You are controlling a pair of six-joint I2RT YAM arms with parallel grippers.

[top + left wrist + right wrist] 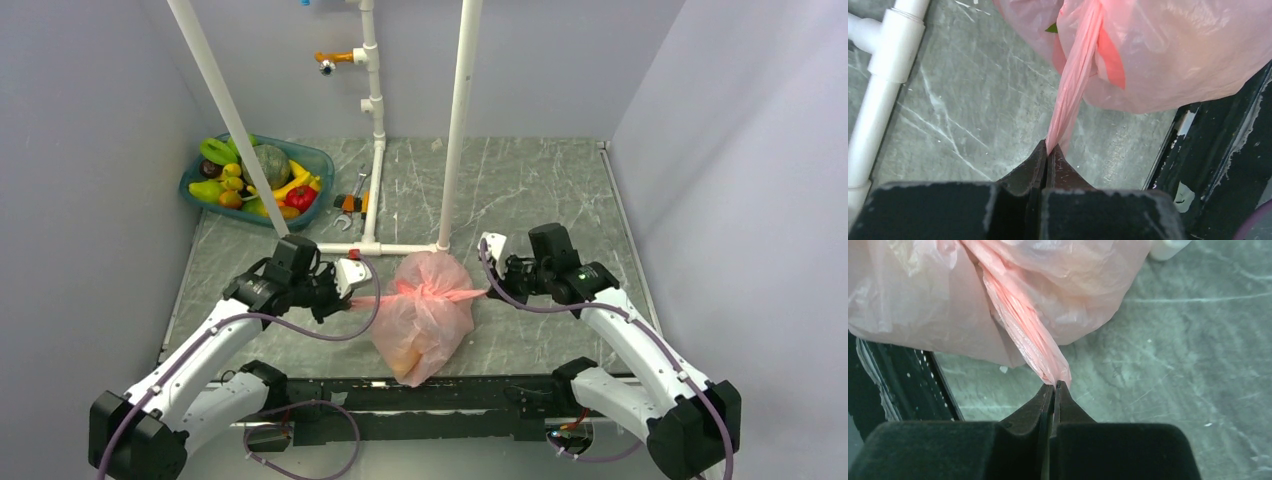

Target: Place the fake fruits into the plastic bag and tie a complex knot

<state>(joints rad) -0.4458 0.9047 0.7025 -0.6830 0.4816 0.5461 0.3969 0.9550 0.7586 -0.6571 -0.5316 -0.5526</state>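
Pink translucent plastic bag (425, 325) lies plump on the grey marbled worktop (540, 190) between my two arms, its lower end reaching the black rail (480, 395) at the near edge. An orange glow low in the film suggests at least one fruit inside, though I cannot make out which. Across its upper part runs the knot (428, 291), a tight bunched twist of film with a tail going out to each side.

My left gripper (1048, 150) is pinched closed on the end of the left tail (1075, 80), with only thin film between the jaws. My right gripper (1054, 386) is the same, clamped on the right tail (1020, 330). Both tails are drawn straight and taut, and the grippers face each other across the bag. I read this as the tightening pull: opposite tension on the two ends cinches the twist down while the bag's weight anchors it on the worktop.

Far left, the teal plastic basin (318, 160) holds a heap of glossy fake fruits (255, 185), yellow, green and red. The metal wrench and orange tool (350, 203) lie beside it, by the white pipe frame (375, 150). I judge the tying well along. Whether a complex knot needs another pass, I cannot tell from here.
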